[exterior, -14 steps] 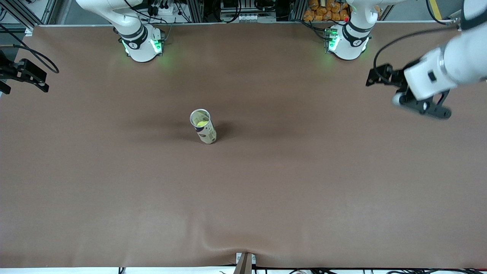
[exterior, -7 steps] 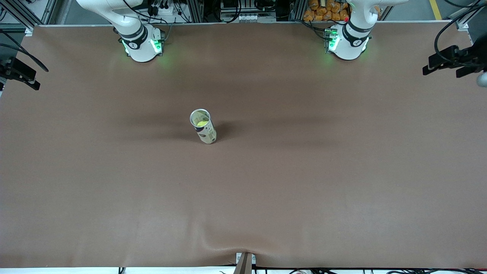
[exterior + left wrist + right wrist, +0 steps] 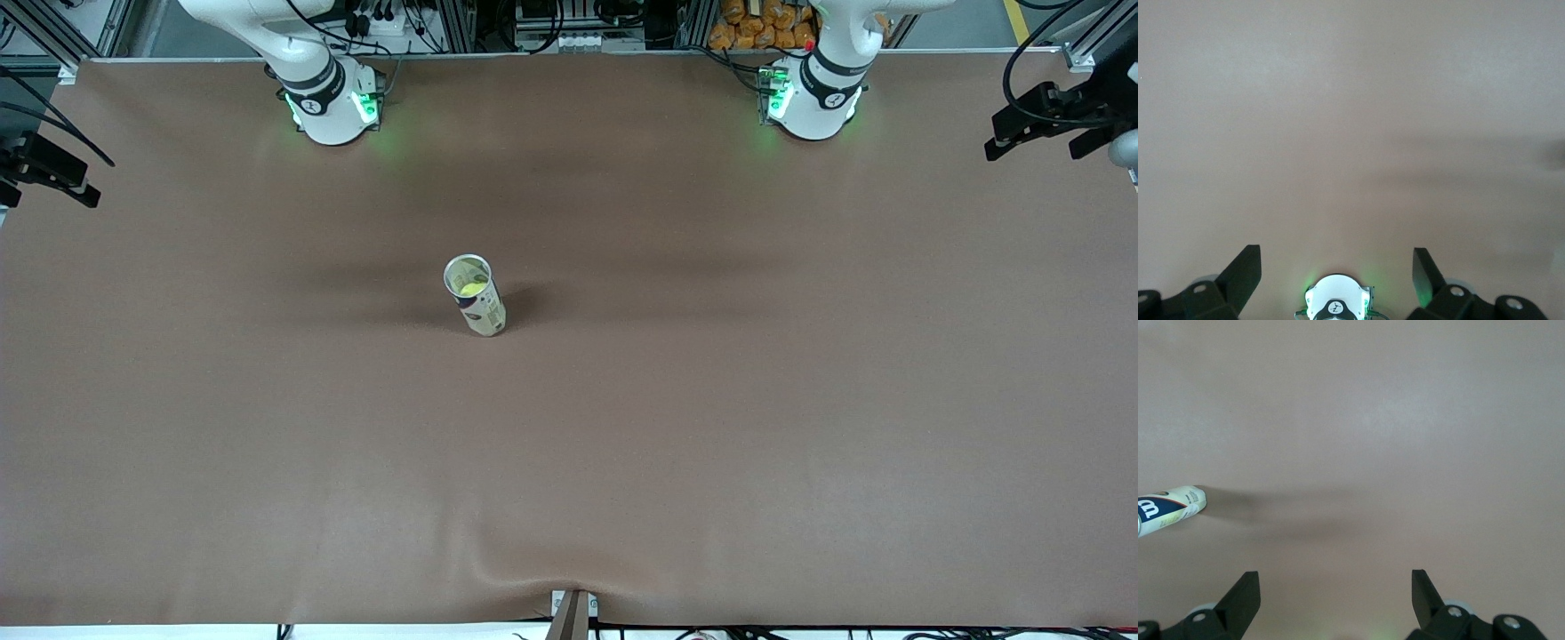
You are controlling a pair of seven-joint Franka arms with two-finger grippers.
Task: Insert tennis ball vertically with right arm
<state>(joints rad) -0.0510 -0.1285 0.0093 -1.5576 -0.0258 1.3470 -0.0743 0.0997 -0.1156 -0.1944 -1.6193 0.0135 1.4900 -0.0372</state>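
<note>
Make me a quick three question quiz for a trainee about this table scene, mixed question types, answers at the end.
1. True or false: the yellow tennis ball sits inside the upright, open-topped cylindrical can.
2. Which is open? A) left pincer only B) right pincer only C) both
3. Fill in: the brown table holds ___ can(s).

Key: 1 true; 2 C, both open and holding nothing, each parked over its own end of the table; 3 one.

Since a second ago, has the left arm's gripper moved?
Yes. The left gripper pulled back from over the brown table to its edge, past the left arm's base.
</note>
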